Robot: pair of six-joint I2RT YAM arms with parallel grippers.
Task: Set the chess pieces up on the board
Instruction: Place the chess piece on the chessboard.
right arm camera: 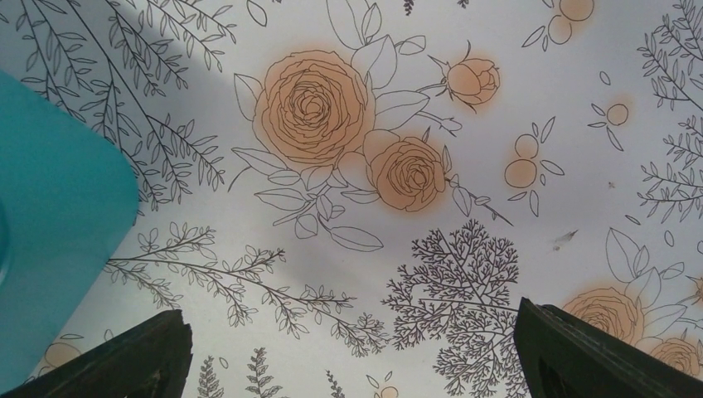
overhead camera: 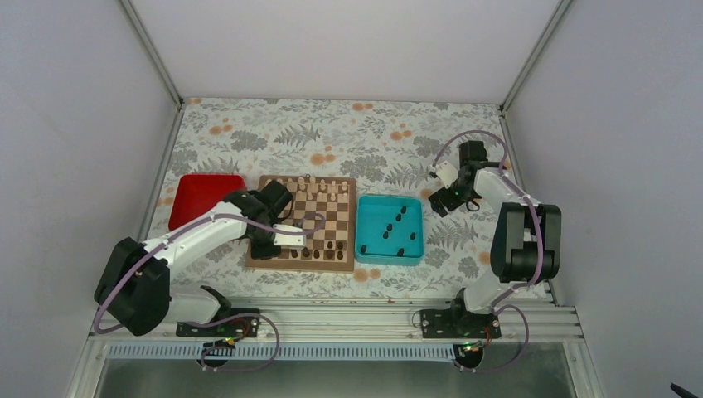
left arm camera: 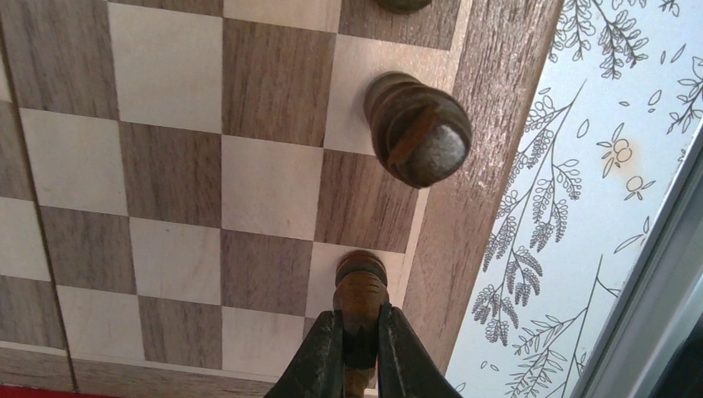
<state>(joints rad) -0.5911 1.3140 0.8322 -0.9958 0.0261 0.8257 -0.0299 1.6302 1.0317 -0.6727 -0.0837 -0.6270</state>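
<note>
The board lies left of centre, with pale pieces in its far rows and a few dark chess pieces in its near row. My left gripper is shut on a dark brown chess piece, which stands on a light square in the edge row of the board. Two squares further along that row stands a dark bishop. In the top view this left gripper is over the board's near left corner. My right gripper hangs open over the patterned cloth with nothing between its fingers.
A teal tray right of the board holds several dark pieces; its corner shows beside the right gripper. A red tray lies left of the board. The metal rail runs along the near table edge.
</note>
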